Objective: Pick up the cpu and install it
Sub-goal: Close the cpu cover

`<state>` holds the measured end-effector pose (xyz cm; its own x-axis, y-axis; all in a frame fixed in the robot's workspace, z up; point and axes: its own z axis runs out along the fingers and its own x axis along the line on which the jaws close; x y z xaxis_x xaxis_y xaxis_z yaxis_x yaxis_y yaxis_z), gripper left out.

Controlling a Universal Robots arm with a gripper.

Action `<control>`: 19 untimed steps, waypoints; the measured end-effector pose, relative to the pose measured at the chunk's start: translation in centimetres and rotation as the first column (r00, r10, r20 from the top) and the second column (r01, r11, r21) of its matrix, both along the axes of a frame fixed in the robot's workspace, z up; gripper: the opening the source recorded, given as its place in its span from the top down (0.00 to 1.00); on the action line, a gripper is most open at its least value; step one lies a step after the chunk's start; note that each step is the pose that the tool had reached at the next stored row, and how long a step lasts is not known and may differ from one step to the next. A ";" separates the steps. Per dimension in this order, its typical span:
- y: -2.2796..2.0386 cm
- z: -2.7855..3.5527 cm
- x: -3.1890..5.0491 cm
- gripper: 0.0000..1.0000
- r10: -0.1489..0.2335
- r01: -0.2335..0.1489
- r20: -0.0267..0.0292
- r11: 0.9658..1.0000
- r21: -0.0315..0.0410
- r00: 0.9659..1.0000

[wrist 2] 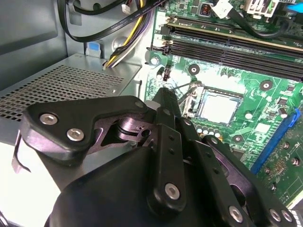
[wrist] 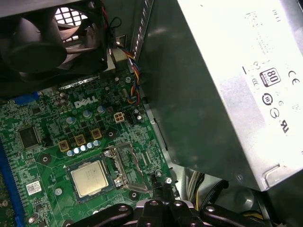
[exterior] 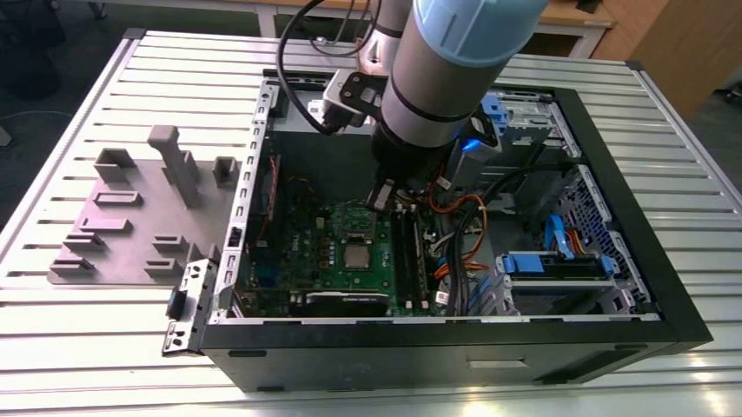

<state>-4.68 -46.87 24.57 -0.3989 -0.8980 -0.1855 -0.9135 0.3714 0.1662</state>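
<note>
We find the cpu (wrist: 88, 178) lying flat in its socket on the green board (exterior: 290, 261), its dull silver lid square with a thin dark rim. The hinged steel frame (wrist: 127, 166) stands open beside it. The gripper (wrist 2: 163, 97) hangs above the frame's edge, apart from the chip; its black jaws look pressed together, pinching nothing. The case (exterior: 649, 287) rests on the ribbed bench (exterior: 93, 347)

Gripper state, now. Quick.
Gripper: fingers together, shut on nothing, poised above the motherboard. The cpu lies in its socket, apart from the gripper.
</note>
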 end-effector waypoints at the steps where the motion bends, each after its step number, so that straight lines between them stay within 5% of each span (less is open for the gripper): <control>1: -0.01 0.00 0.00 0.89 0.000 0.000 0.000 1.000 0.000 1.000; 19: -0.53 0.00 0.00 0.89 0.001 -0.001 0.000 1.000 0.000 1.000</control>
